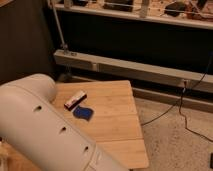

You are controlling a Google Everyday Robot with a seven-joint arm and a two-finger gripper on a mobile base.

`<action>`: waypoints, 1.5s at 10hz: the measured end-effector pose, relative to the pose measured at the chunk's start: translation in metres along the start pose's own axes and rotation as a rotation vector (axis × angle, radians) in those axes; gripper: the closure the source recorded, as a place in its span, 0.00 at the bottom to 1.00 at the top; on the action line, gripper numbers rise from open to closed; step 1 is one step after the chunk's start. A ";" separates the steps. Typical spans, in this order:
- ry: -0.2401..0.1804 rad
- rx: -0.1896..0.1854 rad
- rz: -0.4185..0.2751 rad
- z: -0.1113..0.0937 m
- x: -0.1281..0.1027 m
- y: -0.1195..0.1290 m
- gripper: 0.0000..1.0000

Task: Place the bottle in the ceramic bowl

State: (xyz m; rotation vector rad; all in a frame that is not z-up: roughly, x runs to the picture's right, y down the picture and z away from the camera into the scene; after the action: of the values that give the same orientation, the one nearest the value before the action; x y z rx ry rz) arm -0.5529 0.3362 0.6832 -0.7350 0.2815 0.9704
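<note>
The white bottle and the orange-red ceramic bowl do not show in this view; they are hidden or out of frame. My gripper is not in view either. My large white arm (45, 130) fills the lower left and covers much of the wooden table (117, 107).
A flat red-and-white bar (75, 100) lies on the table, with a dark blue flat object (83, 113) just in front of it. A metal shelf rack (135, 60) stands behind the table. Black cables (180, 107) run over the speckled floor at right.
</note>
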 end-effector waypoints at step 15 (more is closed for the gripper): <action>-0.094 0.177 0.104 -0.080 -0.057 -0.101 1.00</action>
State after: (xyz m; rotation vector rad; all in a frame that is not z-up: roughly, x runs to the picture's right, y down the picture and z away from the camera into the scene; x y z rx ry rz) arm -0.4926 0.2102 0.6993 -0.5158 0.3211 1.0612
